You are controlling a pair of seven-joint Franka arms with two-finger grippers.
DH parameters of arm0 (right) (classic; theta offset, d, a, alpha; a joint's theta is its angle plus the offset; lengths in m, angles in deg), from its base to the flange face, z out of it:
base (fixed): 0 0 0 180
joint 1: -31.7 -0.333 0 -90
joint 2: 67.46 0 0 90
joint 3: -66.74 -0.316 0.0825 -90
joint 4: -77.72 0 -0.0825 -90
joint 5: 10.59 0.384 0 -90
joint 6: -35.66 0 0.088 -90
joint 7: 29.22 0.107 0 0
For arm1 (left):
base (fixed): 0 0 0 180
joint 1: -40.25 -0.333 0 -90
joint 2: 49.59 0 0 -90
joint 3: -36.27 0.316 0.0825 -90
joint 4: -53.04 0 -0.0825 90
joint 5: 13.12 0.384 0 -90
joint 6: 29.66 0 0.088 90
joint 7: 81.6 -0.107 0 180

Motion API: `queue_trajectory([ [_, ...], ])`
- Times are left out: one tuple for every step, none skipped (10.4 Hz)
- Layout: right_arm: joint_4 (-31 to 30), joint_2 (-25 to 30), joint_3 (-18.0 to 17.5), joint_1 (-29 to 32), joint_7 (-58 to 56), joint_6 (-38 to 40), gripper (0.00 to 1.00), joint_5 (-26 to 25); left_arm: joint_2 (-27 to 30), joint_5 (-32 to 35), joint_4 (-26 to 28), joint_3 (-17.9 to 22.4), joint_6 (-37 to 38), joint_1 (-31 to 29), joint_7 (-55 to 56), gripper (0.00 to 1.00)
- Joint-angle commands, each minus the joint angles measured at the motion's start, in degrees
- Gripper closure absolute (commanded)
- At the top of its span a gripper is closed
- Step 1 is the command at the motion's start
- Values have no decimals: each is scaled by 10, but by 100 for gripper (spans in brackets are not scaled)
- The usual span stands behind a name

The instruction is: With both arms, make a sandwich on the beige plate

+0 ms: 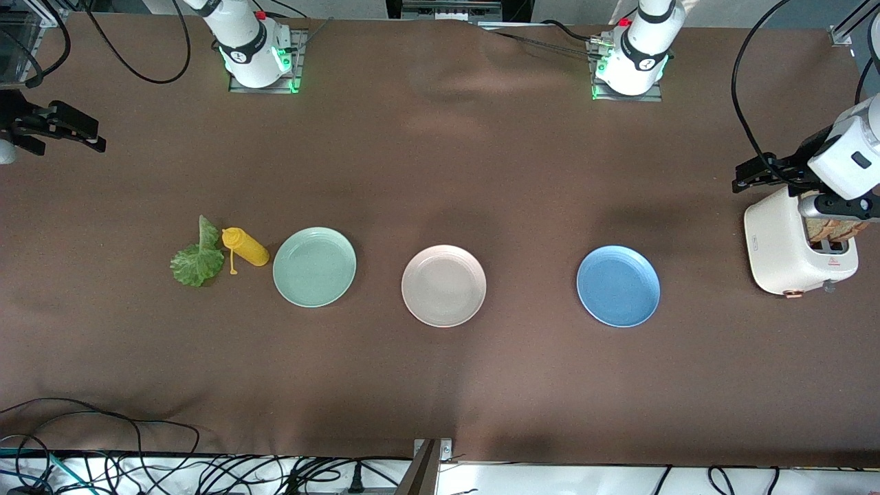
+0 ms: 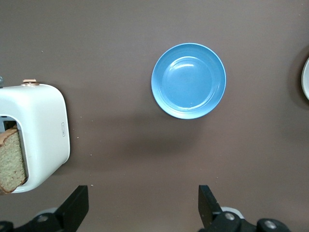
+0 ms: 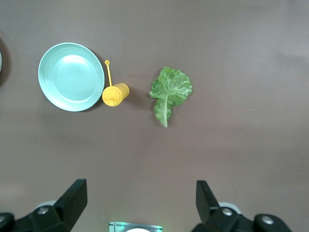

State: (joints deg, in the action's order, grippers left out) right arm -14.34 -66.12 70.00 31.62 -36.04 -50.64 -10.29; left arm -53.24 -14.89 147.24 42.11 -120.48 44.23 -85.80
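Observation:
The beige plate point(image 1: 443, 285) lies bare in the middle of the table, and its rim point(image 2: 306, 78) just shows in the left wrist view. Brown bread point(image 1: 834, 229) point(image 2: 11, 161) stands in the slots of a white toaster point(image 1: 787, 247) point(image 2: 41, 130) at the left arm's end. A green lettuce leaf point(image 1: 197, 261) point(image 3: 169, 92) lies flat at the right arm's end. My left gripper point(image 1: 748, 175) point(image 2: 143, 205) hangs open over the table beside the toaster, holding nothing. Over the right arm's end of the table my right gripper point(image 1: 86, 130) point(image 3: 141, 203) hangs open and empty.
A yellow squeeze bottle point(image 1: 246, 248) point(image 3: 115, 94) lies on its side between the lettuce and a mint-green plate point(image 1: 315, 267) point(image 3: 71, 76). A blue plate point(image 1: 618, 286) point(image 2: 189, 80) sits between the beige plate and the toaster. Cables trail along the table's front edge.

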Motion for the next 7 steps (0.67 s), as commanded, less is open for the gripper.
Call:
queue_trajectory([
  [13, -4, 1, 2, 3, 10, 0, 3, 7, 14, 7, -3, -1, -3, -10, 0],
  [13, -4, 0, 2, 3, 10, 0, 3, 7, 15, 13, -3, -1, -3, -10, 0],
  [13, -4, 1, 2, 3, 10, 0, 3, 7, 14, 15, -4, -1, -3, -10, 0],
  [12, -4, 1, 3, 3, 10, 0, 3, 7, 14, 15, -3, -1, -4, -10, 0],
  [12, -4, 1, 3, 3, 8, 0, 4, 7, 14, 15, -3, 1, -4, -9, 0],
  [12, -4, 0, 4, 3, 8, 0, 4, 2, 14, 10, -3, 14, -4, -8, 0],
  [13, -6, 0, 4, 3, 8, 0, 4, 1, 13, 9, 0, 24, -5, -10, 0],
])
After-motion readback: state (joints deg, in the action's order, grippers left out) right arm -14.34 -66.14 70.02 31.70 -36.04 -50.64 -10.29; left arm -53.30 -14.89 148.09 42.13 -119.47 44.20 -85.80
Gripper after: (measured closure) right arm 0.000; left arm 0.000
